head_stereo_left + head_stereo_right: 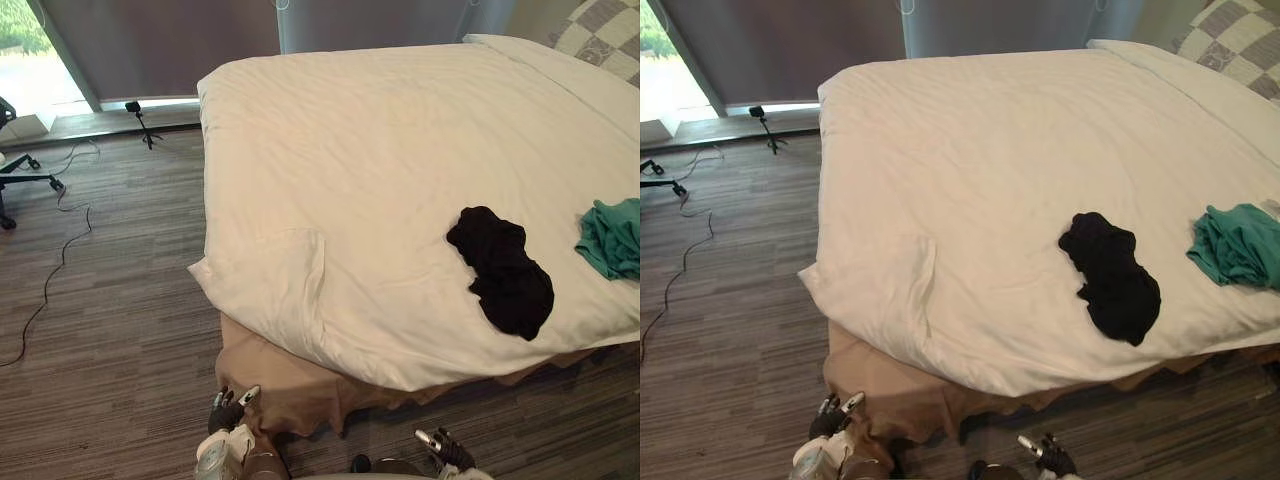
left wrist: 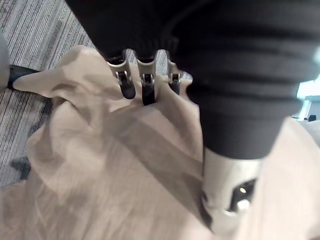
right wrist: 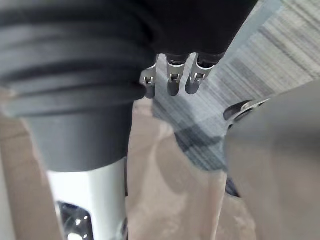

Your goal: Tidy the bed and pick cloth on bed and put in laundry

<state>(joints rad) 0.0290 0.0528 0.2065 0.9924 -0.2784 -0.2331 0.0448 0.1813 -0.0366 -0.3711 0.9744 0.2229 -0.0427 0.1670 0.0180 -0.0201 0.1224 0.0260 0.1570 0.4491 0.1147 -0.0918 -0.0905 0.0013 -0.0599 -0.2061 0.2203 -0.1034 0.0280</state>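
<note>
left hand [image 1: 228, 410] low by beige bed skirt [image 1: 290, 385], fingers relaxed, empty | right hand [image 1: 445, 447] low over floor [image 1: 120, 330], likewise relaxed, empty | black cloth [image 1: 503, 270] crumpled on white duvet [image 1: 350, 180] near front edge | green cloth [image 1: 612, 236] further right, apart

The bed [image 1: 300, 390] fills the middle and right, with a pillow [image 1: 600, 35] at its far right corner. On its duvet [image 1: 380, 180], toward the near right, a crumpled cloth [image 1: 503, 270] lies left of a second cloth [image 1: 612, 237], the two apart. On the floor [image 1: 110, 320] left of the bed, a tripod [image 1: 140, 120] stands at the back, with a cable [image 1: 60, 250] trailing nearer.
</note>
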